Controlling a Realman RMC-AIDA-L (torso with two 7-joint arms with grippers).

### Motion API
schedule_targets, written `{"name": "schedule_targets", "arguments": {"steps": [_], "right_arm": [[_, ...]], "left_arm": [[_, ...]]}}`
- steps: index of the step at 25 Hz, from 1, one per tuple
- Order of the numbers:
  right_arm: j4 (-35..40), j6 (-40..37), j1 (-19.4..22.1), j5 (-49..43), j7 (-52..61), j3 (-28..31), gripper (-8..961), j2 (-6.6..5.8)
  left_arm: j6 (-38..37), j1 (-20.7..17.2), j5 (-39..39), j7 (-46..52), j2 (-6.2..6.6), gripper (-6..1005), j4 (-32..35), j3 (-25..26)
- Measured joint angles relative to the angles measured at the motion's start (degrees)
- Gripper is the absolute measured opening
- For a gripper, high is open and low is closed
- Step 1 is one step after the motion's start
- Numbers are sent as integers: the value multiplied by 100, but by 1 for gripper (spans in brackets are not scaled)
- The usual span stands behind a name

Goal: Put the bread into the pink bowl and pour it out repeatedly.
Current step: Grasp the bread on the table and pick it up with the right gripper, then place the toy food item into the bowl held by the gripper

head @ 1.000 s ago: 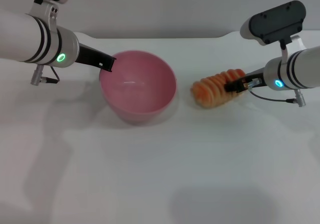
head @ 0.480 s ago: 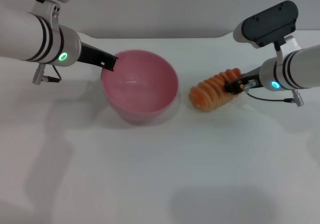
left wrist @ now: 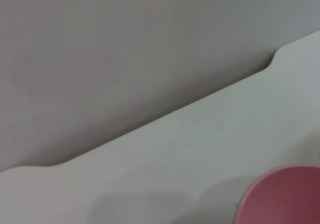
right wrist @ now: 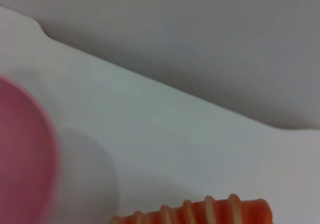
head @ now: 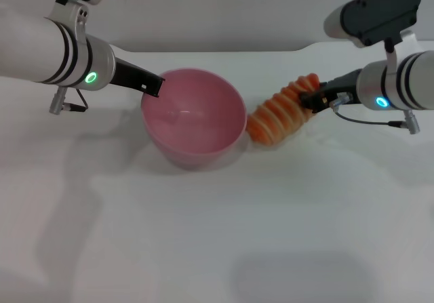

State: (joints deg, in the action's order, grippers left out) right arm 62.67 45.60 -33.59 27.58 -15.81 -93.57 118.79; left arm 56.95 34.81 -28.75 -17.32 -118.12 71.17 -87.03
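The pink bowl (head: 194, 118) stands upright on the white table (head: 217, 235), left of centre in the head view. My left gripper (head: 152, 85) is shut on its left rim. The bowl's edge also shows in the left wrist view (left wrist: 282, 196) and the right wrist view (right wrist: 25, 159). The bread (head: 279, 110), an orange loaf with pale stripes, hangs tilted just right of the bowl, its low end close to the rim. My right gripper (head: 310, 100) is shut on its upper right end. In the right wrist view the bread (right wrist: 200, 212) shows as a striped strip.
The table's back edge (head: 224, 49) runs under a grey wall. Its right back corner has a notch (head: 315, 45). Bare white surface fills the front half of the head view.
My right gripper has lifted the bread and carried it left, toward the bowl's rim. The bowl with my left gripper has shifted slightly to the right.
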Motion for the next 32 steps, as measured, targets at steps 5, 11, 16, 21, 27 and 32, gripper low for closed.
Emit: {"name": "schedule_targets", "arguments": {"steps": [5,11,16,21,27,32], "right_arm": [[1203,635,356,-6,21,-13,356,9],[2409,1159,594,-8,58,-13,312,26],[2967,1327,616,1,116,-89,268,29],[3404,1508,621,-1,156,-137,226,30],[3527,1600,613,-1,157,-143,194,30],[3272,1532,581,-1,152,-153,188,25]], "left_arm": [[-19,7,1,0,-1,34,-12,0],[-46,11,-3,1,-1,34,-55,1],[-74,27,-21,38,-7,34,-110,-173],[-107,58,-2,52,-9,34,-228,-207],[-119,62,-22,54,-9,35,-235,-221],[-112,74,-54,62,-24,35,-198,-226]]}}
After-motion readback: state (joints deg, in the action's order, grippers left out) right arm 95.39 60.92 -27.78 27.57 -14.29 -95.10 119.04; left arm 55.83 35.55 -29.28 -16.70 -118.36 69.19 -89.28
